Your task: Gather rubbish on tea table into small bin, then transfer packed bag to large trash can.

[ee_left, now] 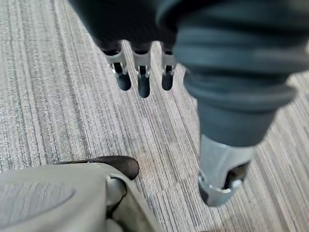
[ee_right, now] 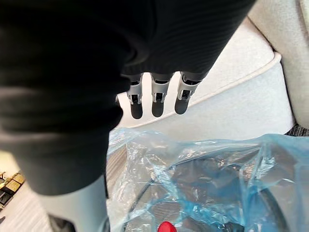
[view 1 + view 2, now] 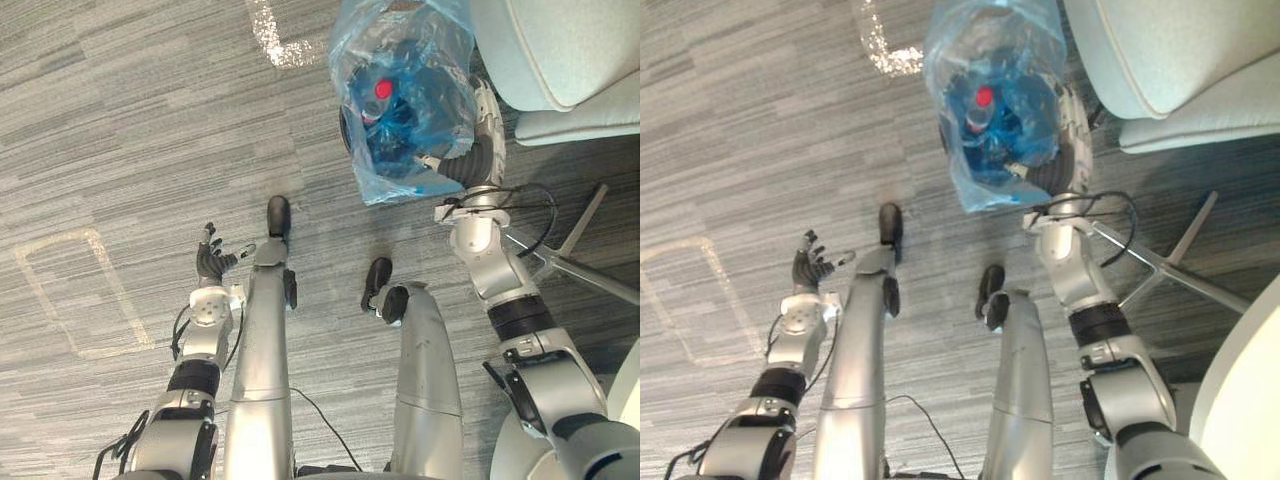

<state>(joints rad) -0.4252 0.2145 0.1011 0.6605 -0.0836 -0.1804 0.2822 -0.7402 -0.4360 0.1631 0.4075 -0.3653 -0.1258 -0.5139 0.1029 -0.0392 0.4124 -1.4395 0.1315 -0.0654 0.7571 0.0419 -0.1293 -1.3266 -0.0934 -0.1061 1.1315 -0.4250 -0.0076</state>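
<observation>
- Rubbish looks gathered: blue bag lines the small dark bin, with a red-capped bottle and other scraps inside.
- Bag is not tied and is still in the bin, far centre-right over the carpet, just left of the sofa.
- Judged: gathering done or nearly done. Lifting out the packed bag and taking it to the large trash can is still left.
- Right hand is at the bin's right side, over the bag's open mouth. Fingers are straight, not curled on the plastic; can't tell if the thumb catches the rim.
- Left hand is near left, low over the carpet, fingers loosely spread, holding nothing.
- Around: a taped rectangle on the carpet at left, a metal chair leg at right.
- In the way: the sofa crowds the bin's right side, and the chair leg lies close by the right arm. Carpet to the left is open.
</observation>
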